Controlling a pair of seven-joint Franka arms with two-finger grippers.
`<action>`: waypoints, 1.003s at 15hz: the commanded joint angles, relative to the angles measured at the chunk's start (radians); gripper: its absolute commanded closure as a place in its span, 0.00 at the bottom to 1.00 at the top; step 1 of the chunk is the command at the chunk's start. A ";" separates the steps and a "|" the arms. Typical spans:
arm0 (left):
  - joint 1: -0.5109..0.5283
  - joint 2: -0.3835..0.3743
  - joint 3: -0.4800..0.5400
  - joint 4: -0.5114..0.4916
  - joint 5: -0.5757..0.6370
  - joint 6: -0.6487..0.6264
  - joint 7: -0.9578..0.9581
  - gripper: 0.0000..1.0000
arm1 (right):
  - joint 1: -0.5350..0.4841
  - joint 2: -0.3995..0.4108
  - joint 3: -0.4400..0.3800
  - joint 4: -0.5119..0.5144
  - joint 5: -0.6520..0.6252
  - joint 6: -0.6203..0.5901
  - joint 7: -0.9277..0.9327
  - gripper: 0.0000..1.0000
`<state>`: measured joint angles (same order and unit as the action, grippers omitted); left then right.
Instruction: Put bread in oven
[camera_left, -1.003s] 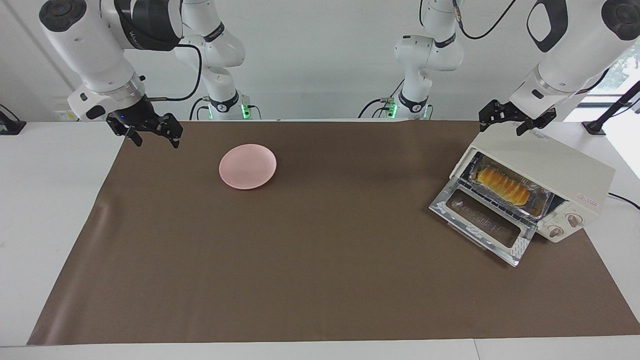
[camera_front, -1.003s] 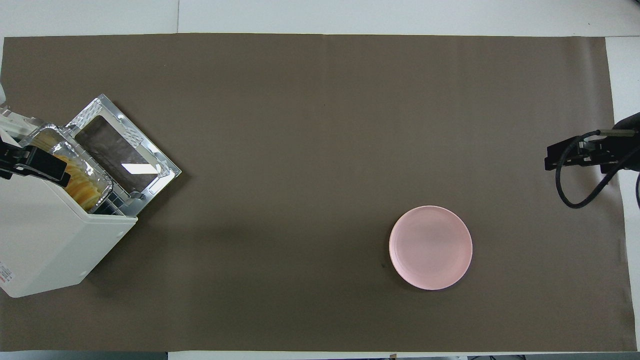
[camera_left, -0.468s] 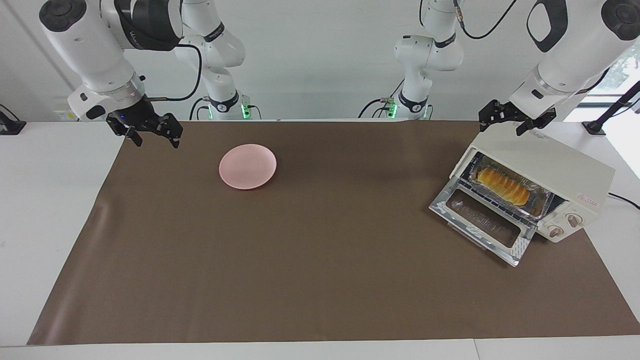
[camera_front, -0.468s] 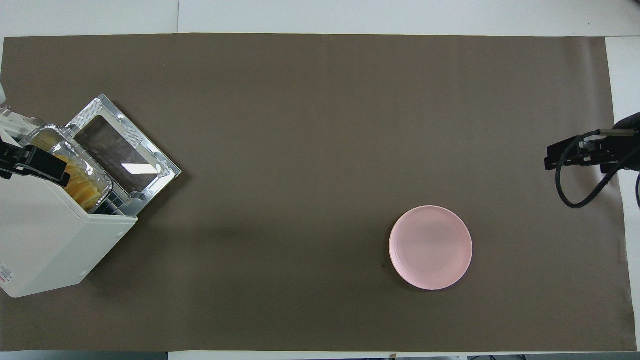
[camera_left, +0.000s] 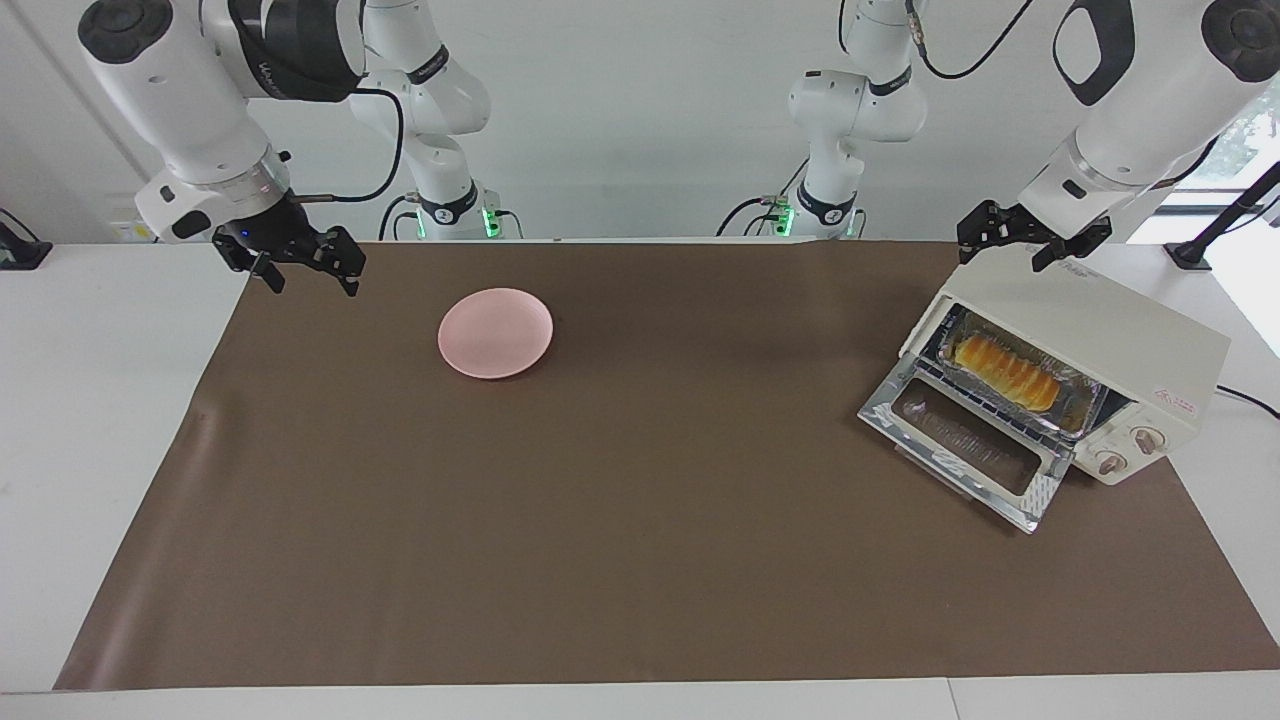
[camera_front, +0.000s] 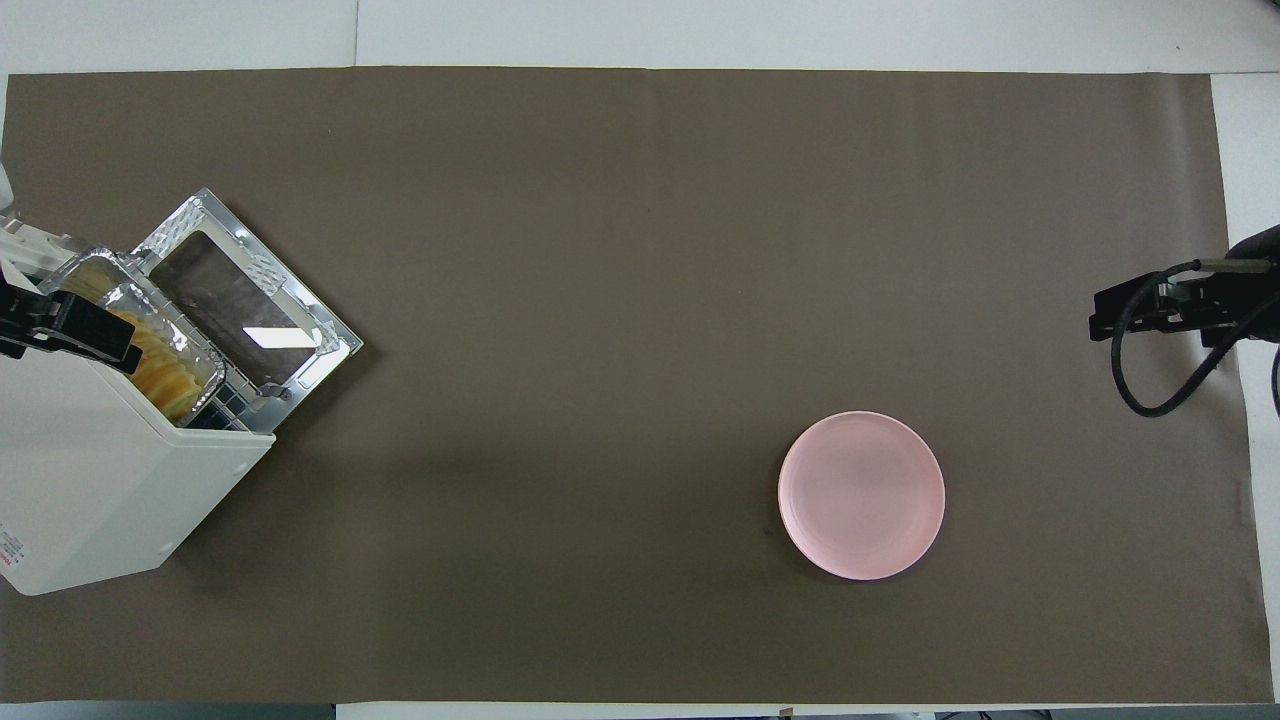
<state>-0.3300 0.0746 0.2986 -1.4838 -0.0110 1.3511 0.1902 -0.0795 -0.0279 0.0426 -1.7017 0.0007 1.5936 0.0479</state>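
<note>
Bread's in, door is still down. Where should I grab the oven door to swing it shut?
Take the door by its free outer edge, the shiny frame farthest from the oven opening, coming from in front and lifting up. It lies dropped flat, hinged at the oven's mouth, so that edge likely gives the most leverage. The left gripper is closest.

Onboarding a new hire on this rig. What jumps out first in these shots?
The cream oven at the left arm's end of the table, its glass door dropped open, with the golden bread in a foil tray on its rack. Next, the bare pink plate alone on the brown mat, toward the right arm's end. The left end effector hangs over the oven's top; the right end effector waits over the mat's end edge.
</note>
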 joint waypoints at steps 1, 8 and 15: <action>0.126 -0.082 -0.160 -0.084 -0.030 0.086 -0.055 0.00 | -0.013 -0.003 0.010 0.004 -0.013 -0.004 -0.026 0.00; 0.049 -0.105 -0.048 -0.079 -0.027 0.057 -0.026 0.00 | -0.013 -0.003 0.010 0.004 -0.013 -0.004 -0.026 0.00; 0.476 -0.140 -0.489 -0.165 -0.026 0.068 -0.021 0.00 | -0.013 -0.003 0.010 0.005 -0.013 -0.004 -0.026 0.00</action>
<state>0.1181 -0.0126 -0.1737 -1.5731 -0.0281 1.3963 0.1595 -0.0795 -0.0279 0.0425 -1.7017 0.0007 1.5936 0.0479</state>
